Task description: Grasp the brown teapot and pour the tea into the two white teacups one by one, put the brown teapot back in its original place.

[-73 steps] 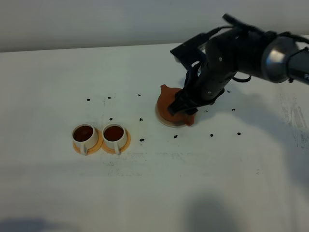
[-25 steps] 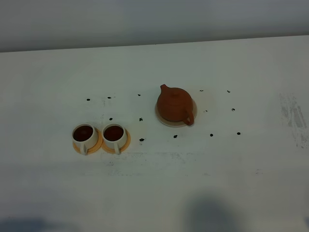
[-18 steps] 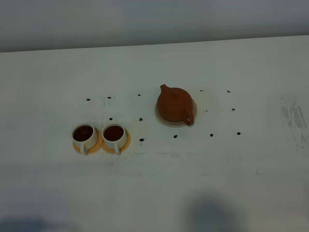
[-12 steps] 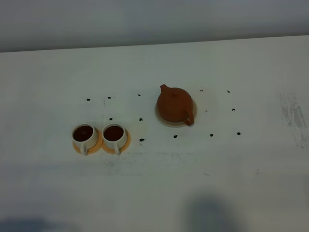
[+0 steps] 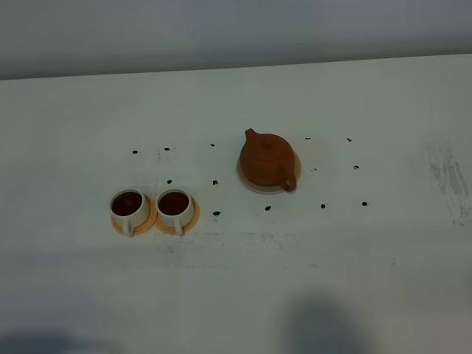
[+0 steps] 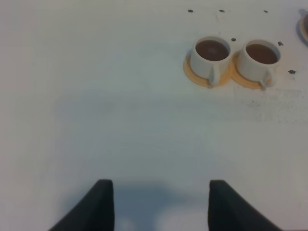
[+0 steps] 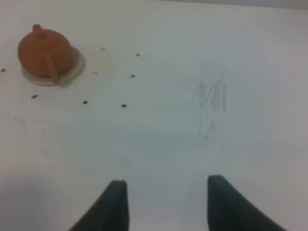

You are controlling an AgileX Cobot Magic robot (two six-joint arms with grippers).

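Teapot of round reddish-brown clay [image 5: 266, 159], with a knobbed lid, short spout and loop handle, sits upright on the flat round beige coaster disc [image 5: 251, 184] right of the table's centre, spout to the far left, handle to the near right. Well apart, to the near left, two small cream-white teacups stand side by side, the left cup [image 5: 130, 206] and the right cup [image 5: 175, 206], each on a small orange saucer [image 5: 116, 225] and each holding dark tea. Small dark specks [image 5: 216, 214] dot the white table [image 5: 354, 273] around the pot. Neither arm appears in the high view. The left gripper [image 6: 161, 204] hangs over bare table near the cups, jaws wide and holding nothing. The right gripper [image 7: 167, 204] is likewise spread and holding nothing, well away from the teapot.
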